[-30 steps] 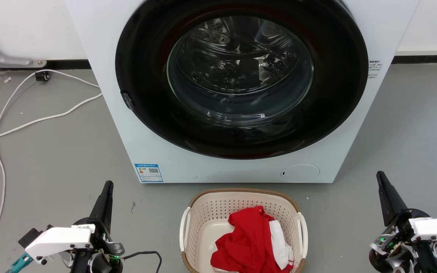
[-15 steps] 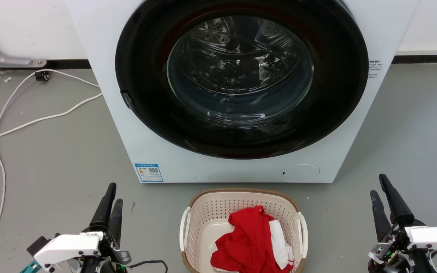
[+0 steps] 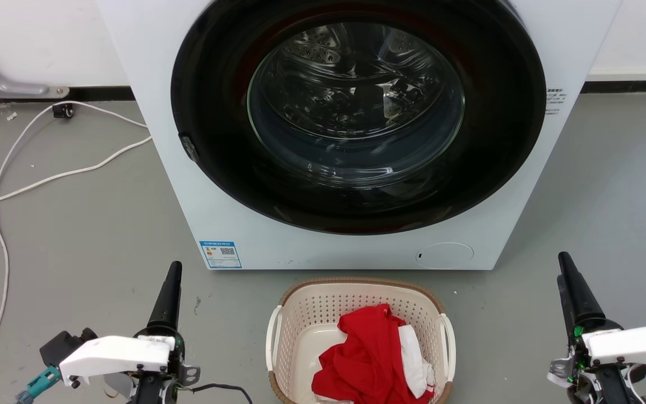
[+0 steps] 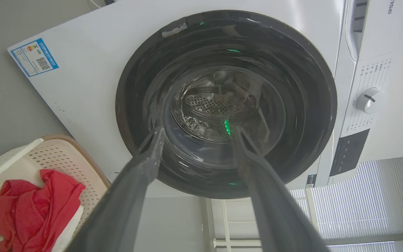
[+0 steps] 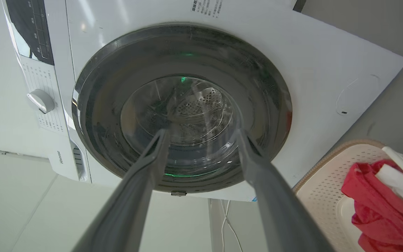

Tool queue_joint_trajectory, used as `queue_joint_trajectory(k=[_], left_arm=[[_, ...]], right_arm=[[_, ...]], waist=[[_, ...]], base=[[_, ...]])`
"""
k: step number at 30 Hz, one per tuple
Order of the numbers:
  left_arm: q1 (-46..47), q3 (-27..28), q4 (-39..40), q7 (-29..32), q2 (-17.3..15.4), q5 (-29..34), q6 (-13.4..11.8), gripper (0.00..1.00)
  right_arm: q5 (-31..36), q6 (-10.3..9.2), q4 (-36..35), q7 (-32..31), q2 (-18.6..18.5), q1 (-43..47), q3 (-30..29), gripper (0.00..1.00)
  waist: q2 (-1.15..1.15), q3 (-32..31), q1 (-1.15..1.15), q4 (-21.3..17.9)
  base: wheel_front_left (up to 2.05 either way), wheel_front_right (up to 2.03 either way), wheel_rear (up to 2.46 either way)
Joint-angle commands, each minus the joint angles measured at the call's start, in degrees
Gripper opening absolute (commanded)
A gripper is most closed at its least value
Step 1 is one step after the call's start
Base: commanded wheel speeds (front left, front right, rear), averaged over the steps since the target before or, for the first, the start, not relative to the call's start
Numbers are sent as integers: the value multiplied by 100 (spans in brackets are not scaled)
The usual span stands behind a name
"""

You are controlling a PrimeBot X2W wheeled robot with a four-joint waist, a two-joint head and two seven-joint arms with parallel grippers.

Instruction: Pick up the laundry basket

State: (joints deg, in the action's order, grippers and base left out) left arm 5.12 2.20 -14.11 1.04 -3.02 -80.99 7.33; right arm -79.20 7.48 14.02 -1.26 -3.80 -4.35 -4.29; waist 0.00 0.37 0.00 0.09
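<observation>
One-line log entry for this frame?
phase: pre-grasp | left gripper: open, empty | right gripper: open, empty | laundry basket: on floor between them, untouched

Left claw (image 3: 174,267) and right claw (image 3: 563,259): long dark tapered fingers (image 3: 167,306), white screw-dotted wrist housings (image 3: 115,354) (teal connector (image 3: 40,383) on the left).

- Cream perforated plastic laundry basket with brown woven-look rim (image 3: 323,314): near end cut off by the head view's bottom edge. Both wrist views clip it at a corner.
- Crumpled red cloth (image 3: 370,359) with a white piece hides much of the basket floor. Its lower part runs out of frame.
- White front-loading washing machine (image 3: 188,185): top cut off in the head view.
- Blue label (image 3: 220,255) and grey print (image 3: 554,100) on the machine are too small to read.
- Left tool (image 3: 174,270), right tool (image 3: 563,266): in the head view the fingers line up one behind the other, so the gap is hidden there. The wrist views show each pair spread, with the finger bases cut off.
</observation>
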Motion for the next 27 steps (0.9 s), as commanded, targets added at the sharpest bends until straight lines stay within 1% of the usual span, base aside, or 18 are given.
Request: queue_joint_trajectory(k=[1, 13, 27], left_arm=[[174, -35, 134, -66, -26, 304, 6, 100], [182, -385, 199, -335, -20, 1970, -47, 100], [211, -727, 125, -608, -14, 3505, -87, 100]], right_arm=[[341, 0, -165, 68, -33, -117, 0, 100], [2016, 1, -320, 342, 4, -59, 36, 100], [3672, 1, -423, 475, 8, 8, 94, 100]], waist=[[0, -1, 0, 4], [0, -3, 0, 21], [0, -11, 0, 21]], base=[[0, 0, 0], [0, 0, 0], [0, 0, 0]])
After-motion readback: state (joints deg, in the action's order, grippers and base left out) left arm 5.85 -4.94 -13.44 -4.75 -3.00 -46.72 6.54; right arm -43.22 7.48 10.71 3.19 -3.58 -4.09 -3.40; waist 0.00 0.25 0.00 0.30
